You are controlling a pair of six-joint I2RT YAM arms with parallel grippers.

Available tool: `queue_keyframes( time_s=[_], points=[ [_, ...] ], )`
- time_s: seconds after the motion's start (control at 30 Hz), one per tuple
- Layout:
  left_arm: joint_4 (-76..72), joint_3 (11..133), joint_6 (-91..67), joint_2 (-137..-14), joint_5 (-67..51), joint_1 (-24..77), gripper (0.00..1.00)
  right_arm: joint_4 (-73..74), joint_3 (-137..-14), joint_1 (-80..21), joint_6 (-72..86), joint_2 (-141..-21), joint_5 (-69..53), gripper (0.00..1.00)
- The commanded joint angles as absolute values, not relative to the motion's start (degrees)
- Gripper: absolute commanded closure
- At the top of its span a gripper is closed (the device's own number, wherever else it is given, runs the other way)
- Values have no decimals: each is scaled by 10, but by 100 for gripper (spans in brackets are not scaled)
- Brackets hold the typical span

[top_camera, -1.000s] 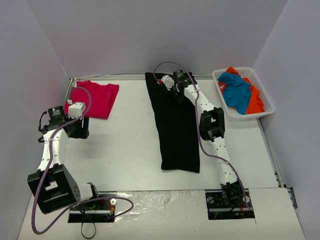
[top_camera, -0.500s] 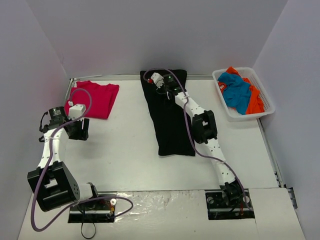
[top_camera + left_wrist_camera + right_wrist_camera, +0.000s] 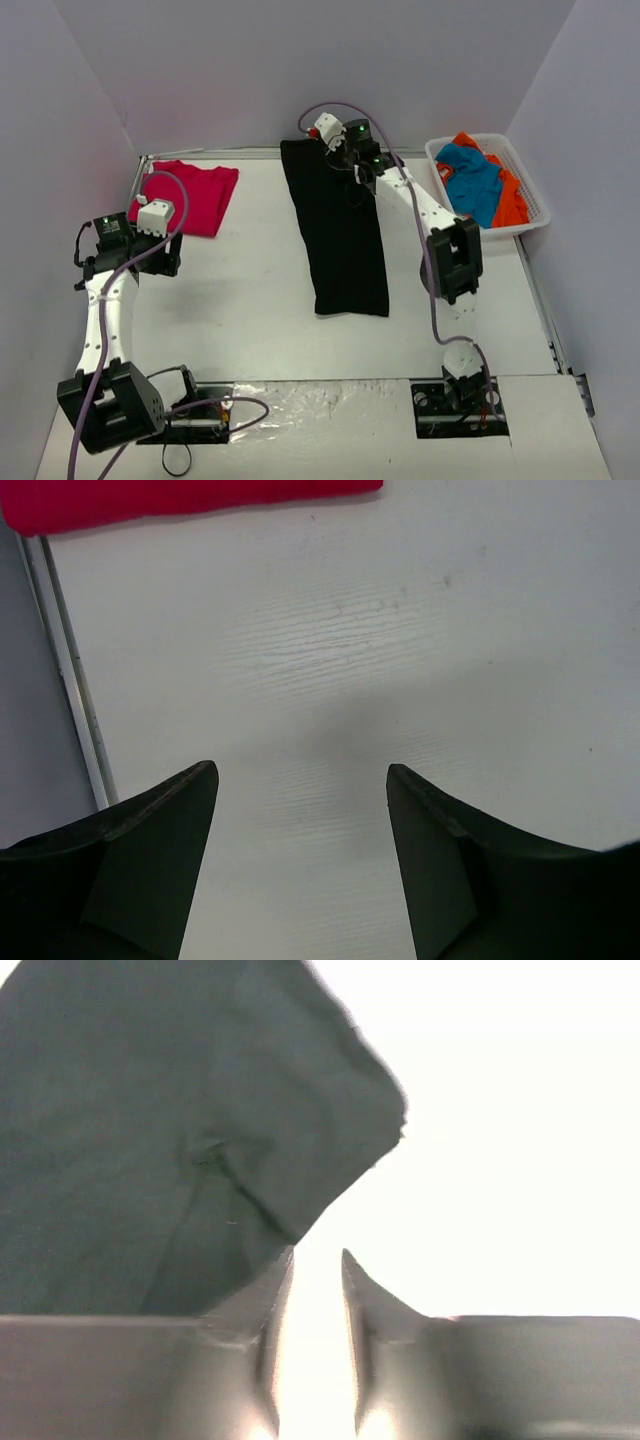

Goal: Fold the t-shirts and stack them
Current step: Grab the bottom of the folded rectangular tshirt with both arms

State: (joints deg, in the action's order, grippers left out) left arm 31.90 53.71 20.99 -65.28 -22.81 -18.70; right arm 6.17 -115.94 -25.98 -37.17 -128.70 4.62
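The right claw (image 3: 317, 1252) is released, its fingers parted only a slit, with bright table and no cloth showing in the gap; a rumpled corner of the black shirt (image 3: 150, 1140) lies just left of the tips. The left claw (image 3: 300, 770) is spread wide and holds nothing, over bare table (image 3: 420, 630), with the edge of the red shirt (image 3: 150, 500) well ahead of it. Only the wrist views show these gaps. The top view shows the layout instead: the black shirt is folded into a long strip down the middle of the table, the right arm reaching over its far end. The red shirt lies folded at the far left corner. The blue shirt (image 3: 470, 180) and orange shirt (image 3: 512, 200) are heaped in a white basket (image 3: 490, 233) at the far right.
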Motion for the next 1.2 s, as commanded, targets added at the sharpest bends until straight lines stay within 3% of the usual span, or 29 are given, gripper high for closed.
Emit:
queue_keyframes(
  time_s=[0.0,0.1,0.2,0.23,0.3,0.5,0.67,0.93,1.03,1.17],
  points=[
    [309,547,218,-610,-250,-162,32,54,-1114,-261,-353,-1180,57,71],
    [322,555,240,-585,-251,-103,29,119,-1054,-264,-347,-1112,26,78],
    [361,562,306,-580,-239,-24,28,244,-1004,-260,-342,-1063,-30,62],
    [373,562,328,-580,-178,61,28,267,-985,-259,-332,-1049,-40,56],
    [382,560,338,-578,-129,161,28,303,-894,-251,-324,-995,-59,55],
    [391,573,331,-624,-118,321,24,308,-675,-187,-293,-824,-98,53],
    [344,569,312,-656,-33,431,24,303,-619,-120,-286,-759,-142,48],
    [229,548,288,-742,48,540,24,294,-610,22,-285,-824,-284,48],
    [204,552,283,-756,24,546,24,298,-623,31,-277,-881,-292,59],
    [185,547,281,-781,4,580,24,302,-621,33,-283,-915,-287,58]
  ],
)
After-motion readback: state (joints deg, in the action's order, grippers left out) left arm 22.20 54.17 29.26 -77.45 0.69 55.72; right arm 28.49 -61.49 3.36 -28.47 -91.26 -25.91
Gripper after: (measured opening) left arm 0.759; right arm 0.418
